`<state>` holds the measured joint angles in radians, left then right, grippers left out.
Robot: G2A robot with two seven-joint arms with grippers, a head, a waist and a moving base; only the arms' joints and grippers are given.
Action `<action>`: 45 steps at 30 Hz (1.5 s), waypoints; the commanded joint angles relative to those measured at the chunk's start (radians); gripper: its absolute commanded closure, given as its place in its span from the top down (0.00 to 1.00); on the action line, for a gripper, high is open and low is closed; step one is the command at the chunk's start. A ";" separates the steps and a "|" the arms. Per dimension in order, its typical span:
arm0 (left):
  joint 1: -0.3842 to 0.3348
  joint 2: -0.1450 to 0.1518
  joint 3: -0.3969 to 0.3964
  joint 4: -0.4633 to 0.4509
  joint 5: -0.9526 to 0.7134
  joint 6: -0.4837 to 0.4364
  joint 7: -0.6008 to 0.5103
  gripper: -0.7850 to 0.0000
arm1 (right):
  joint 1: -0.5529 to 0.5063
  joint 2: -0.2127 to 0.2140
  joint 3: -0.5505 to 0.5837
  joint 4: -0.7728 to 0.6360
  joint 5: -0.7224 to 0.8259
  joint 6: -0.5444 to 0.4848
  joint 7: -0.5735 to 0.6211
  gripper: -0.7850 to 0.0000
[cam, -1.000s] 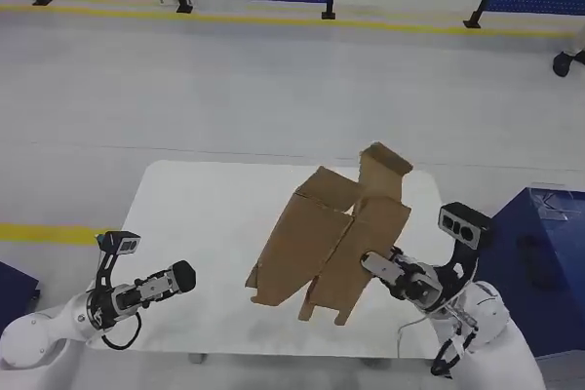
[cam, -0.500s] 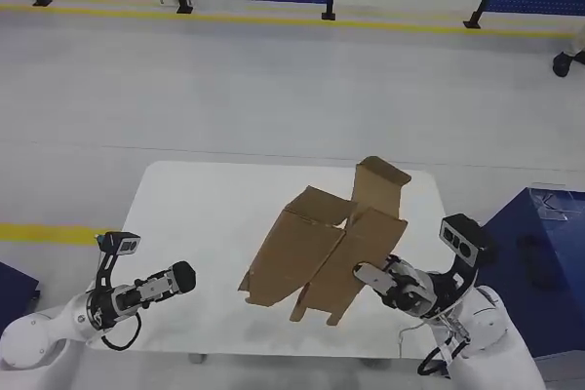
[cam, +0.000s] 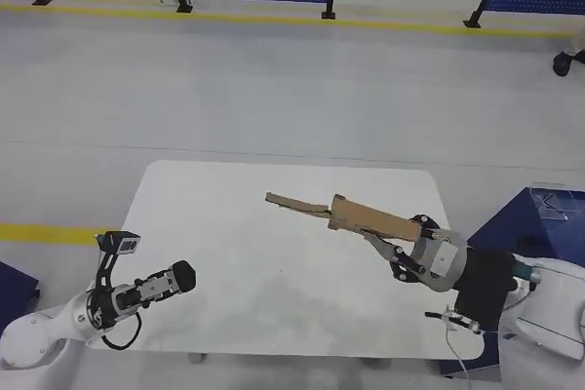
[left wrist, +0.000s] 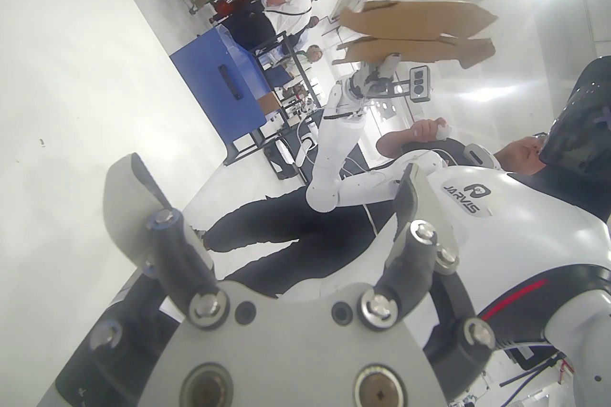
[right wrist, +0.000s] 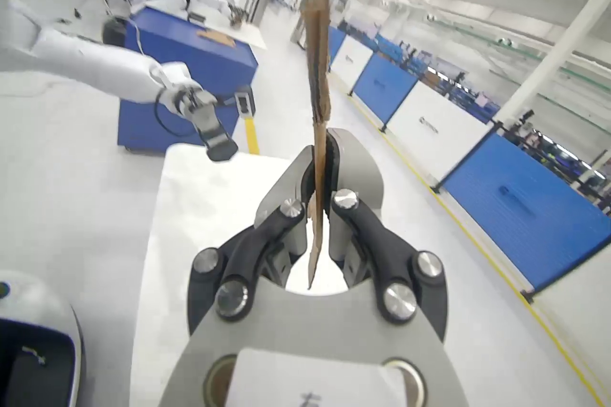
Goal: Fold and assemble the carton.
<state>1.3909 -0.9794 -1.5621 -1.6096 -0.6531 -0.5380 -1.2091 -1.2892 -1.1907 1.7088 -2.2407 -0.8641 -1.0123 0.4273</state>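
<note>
The flattened brown carton (cam: 370,216) hangs above the right half of the white table (cam: 205,214), turned so the top view catches it nearly edge-on. My right gripper (cam: 382,242) is shut on its lower edge. In the right wrist view the cardboard (right wrist: 319,46) rises as a thin strip from between the closed fingers (right wrist: 321,151). My left gripper (cam: 180,276) is over the table's front left part, far from the carton, open and empty (left wrist: 274,184). From the left wrist view the carton (left wrist: 415,29) shows its broad side, flaps spread, held up in the air.
A blue cabinet (cam: 546,224) stands right of the table, close to the right arm. A person (left wrist: 520,151) stands behind the robot. The table's left and middle surface is bare. Blue barriers (right wrist: 520,199) line the floor beyond.
The right arm has lifted the carton and rolled it from lying broad-side up to standing nearly edge-on. The gripper itself moved only a little. The left arm has stayed still.
</note>
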 commanded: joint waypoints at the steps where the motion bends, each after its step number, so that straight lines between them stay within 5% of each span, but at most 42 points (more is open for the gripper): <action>1: 0.000 0.000 0.000 0.000 0.000 0.000 0.000 1.00 | 0.000 0.000 0.000 -0.001 0.242 0.000 0.001 0.00; 17: 0.000 0.000 0.000 0.000 0.000 0.000 0.000 1.00 | 0.002 0.003 -0.011 -0.029 0.219 0.000 0.007 0.00; 20: 0.000 0.000 0.000 0.000 0.000 0.000 0.000 1.00 | 0.095 0.018 0.017 -0.109 -0.068 0.000 -0.060 0.00; 26: 0.000 0.000 0.000 0.000 0.000 0.000 0.000 1.00 | 0.192 0.066 -0.021 -0.109 -0.802 0.006 -0.655 0.00; 29: 0.000 0.000 0.000 0.000 0.000 0.000 0.000 1.00 | 0.161 0.092 -0.044 -0.109 -1.193 0.189 -1.054 0.00; 33: 0.000 0.000 0.000 0.000 0.000 0.000 0.000 1.00 | 0.045 0.125 -0.051 -0.084 -1.610 0.578 -1.478 0.00; 39: 0.000 0.000 0.000 0.000 0.000 0.000 0.000 1.00 | -0.037 0.141 0.000 -0.109 -1.876 0.972 -1.577 0.00; 45: 0.000 0.000 0.000 0.000 0.000 0.000 0.000 1.00 | -0.076 0.147 -0.009 -0.109 -1.976 1.127 -1.549 0.00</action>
<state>1.3909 -0.9794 -1.5621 -1.6096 -0.6531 -0.5380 -1.2091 -1.3611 -1.0446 1.7037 -2.3500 -2.8442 0.1092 -1.1321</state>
